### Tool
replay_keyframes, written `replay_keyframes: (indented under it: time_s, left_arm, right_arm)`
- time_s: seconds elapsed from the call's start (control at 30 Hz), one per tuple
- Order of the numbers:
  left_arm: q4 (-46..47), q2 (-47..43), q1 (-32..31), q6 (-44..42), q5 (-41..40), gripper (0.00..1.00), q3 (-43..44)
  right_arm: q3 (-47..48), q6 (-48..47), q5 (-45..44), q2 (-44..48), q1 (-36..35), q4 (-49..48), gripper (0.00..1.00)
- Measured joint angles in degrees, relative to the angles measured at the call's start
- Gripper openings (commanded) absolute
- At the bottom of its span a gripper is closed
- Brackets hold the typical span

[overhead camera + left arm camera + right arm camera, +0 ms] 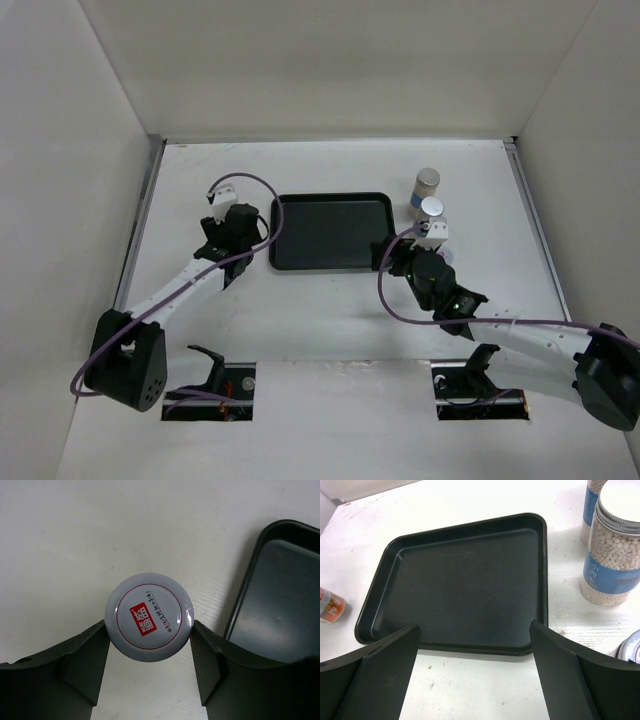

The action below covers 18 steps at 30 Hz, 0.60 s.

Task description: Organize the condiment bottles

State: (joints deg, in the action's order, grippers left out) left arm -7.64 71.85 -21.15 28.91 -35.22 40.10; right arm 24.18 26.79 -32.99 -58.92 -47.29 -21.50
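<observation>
A short jar with a pale cap bearing a red logo (148, 617) sits between my left gripper's fingertips (148, 630), which touch the cap on both sides, left of the black tray (330, 232). The same jar's reddish label shows in the right wrist view (330, 605). Two taller jars with blue label bands (427, 185) (433, 212) stand right of the tray; the nearer one (612, 555) holds pale beads. A silver cap edge (630, 652) shows at my right gripper's right side. My right gripper (474, 630) is open and empty over the tray's near right edge (397, 255).
The tray (460, 580) has nothing in it. White walls enclose the table on the left, back and right. Purple cables loop over both arms near the tray's near corners.
</observation>
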Motion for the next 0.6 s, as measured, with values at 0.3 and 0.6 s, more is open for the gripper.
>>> replay_keyframes:
  time_s: [0.3, 0.6]
  left_arm:
    - [4.8, 4.9, -10.8, -3.3, -1.7, 0.34, 13.1]
    - [11.9, 27.6, -11.2, -4.1, 3.4, 0.36, 22.5]
  right_arm:
    - [-1.1, 0.0, 0.4, 0.0, 1.6, -0.6, 0.97]
    - [-1.6, 0.0, 0.4, 0.0, 1.9, -1.0, 0.97]
